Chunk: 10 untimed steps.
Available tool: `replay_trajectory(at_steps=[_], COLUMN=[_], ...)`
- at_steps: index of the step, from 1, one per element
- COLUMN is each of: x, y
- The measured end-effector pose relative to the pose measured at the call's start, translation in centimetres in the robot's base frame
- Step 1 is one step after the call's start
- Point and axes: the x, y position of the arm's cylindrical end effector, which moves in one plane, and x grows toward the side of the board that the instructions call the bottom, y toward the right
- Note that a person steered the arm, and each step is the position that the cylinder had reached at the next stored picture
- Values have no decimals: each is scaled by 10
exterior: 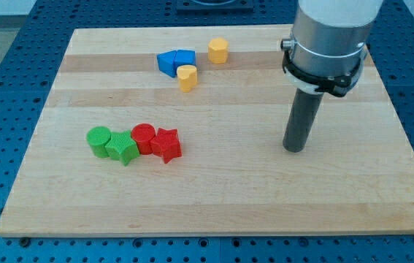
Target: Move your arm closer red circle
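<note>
The red circle (pixel 144 136) sits left of the board's middle, in a row of touching blocks: a green circle (pixel 98 140), a green star (pixel 122 147), the red circle, then a red star (pixel 167 144). My tip (pixel 293 149) rests on the board at the view's right, far to the right of the red star and apart from every block. The dark rod rises from it to the grey arm body (pixel 331 36).
Near the view's top, two blue blocks (pixel 175 61) touch a yellow block (pixel 187 77). A yellow hexagon (pixel 218 51) stands just to their right. The wooden board (pixel 214 197) lies on a blue perforated table (pixel 2 88).
</note>
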Motion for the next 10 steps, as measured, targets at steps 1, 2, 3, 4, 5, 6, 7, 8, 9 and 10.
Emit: replay_trajectory(at_steps=[1,2,3,4,5,6,7,8,9,10], x=[0,-1,-2,-10,-16,-18,-18,-18,-29,-46], y=[0,0,-6,-10,-13,-18,-21,-21,-32,-68])
